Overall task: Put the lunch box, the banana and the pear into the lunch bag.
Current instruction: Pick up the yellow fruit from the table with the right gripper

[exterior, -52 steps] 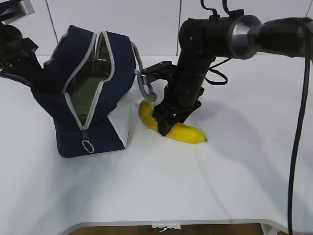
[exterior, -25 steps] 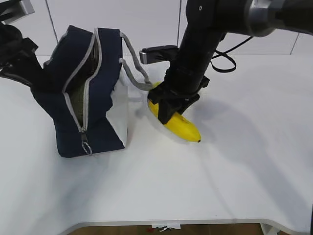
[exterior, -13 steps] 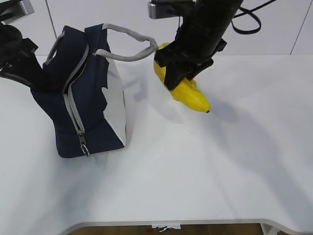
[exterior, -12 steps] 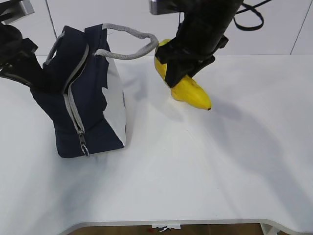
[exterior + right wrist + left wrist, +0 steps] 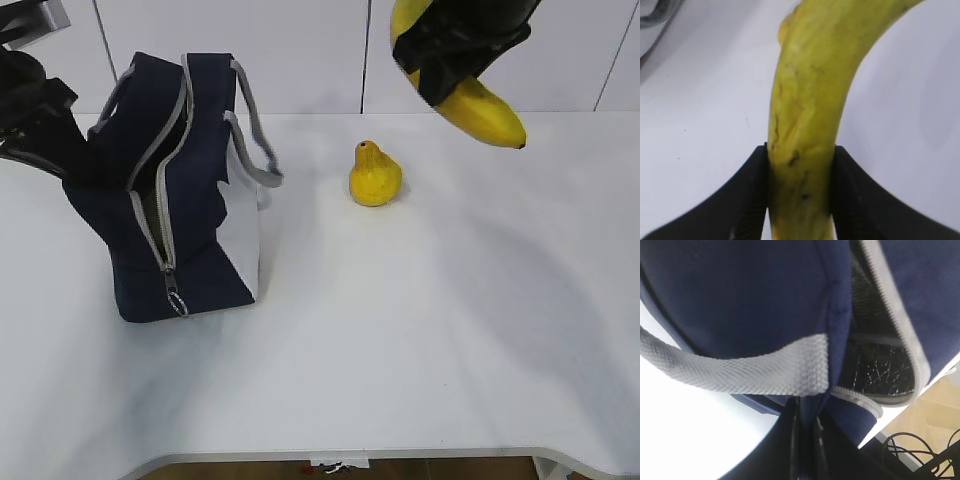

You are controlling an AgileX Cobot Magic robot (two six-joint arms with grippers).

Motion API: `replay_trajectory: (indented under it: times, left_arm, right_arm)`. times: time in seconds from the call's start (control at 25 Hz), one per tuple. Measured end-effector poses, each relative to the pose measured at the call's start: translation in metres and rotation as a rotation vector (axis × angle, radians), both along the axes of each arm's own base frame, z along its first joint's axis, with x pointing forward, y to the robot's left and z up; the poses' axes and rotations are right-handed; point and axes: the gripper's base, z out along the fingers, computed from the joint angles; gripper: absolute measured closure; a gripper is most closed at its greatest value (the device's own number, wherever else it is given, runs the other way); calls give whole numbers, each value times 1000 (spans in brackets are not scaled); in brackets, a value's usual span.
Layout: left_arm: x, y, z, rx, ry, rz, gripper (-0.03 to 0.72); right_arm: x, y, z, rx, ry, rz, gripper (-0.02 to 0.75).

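Observation:
My right gripper (image 5: 440, 60) is shut on the yellow banana (image 5: 480, 108) and holds it high above the table at the top right; the right wrist view shows its fingers (image 5: 747, 195) clamping the banana (image 5: 805, 125). The yellow-orange pear (image 5: 375, 176) stands upright on the table right of the navy lunch bag (image 5: 170, 200), whose zipper is open. My left gripper (image 5: 807, 440) is shut on the bag's (image 5: 750, 295) edge seam at its left side. The silvery lining (image 5: 875, 350) shows inside the bag. The lunch box is not in view.
The bag's grey handle (image 5: 255, 140) hangs over its right side. The white table (image 5: 400, 340) stretches out in front, and its front edge runs along the bottom of the exterior view. A pale wall stands behind.
My right gripper has lifted the banana up and to the right, off the table. The bag handle slipped off it and fell back. The pear has come into view.

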Motion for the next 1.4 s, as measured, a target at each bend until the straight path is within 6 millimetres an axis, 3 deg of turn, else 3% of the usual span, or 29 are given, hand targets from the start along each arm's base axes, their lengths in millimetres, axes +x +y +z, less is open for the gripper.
replay_trajectory:
  times: [0.24, 0.48, 0.64, 0.76, 0.92, 1.12, 1.4]
  left_arm:
    - [0, -1, 1, -12, 1, 3, 694]
    - [1, -11, 8, -156, 12, 35, 694]
    - [2, -19, 16, -283, 20, 65, 694]
    - [3, -23, 21, -353, 24, 83, 694]
    - [4, -25, 23, -396, 26, 93, 694]
    - [4, -25, 24, -398, 25, 94, 694]
    - [3, -22, 20, -348, 22, 82, 694]
  right_arm:
    - [-3, 6, 12, 111, 2, -34, 449]
    - [-15, 37, 34, 487, 90, 37, 449]
    - [-12, 54, 48, 729, 45, 94, 449]
    - [-3, 65, 46, 855, 34, 105, 449]
    - [15, 80, 28, 981, 62, 93, 449]
    - [41, 98, -12, 1059, 101, 75, 449]
    - [56, 109, -63, 999, 175, 127, 449]
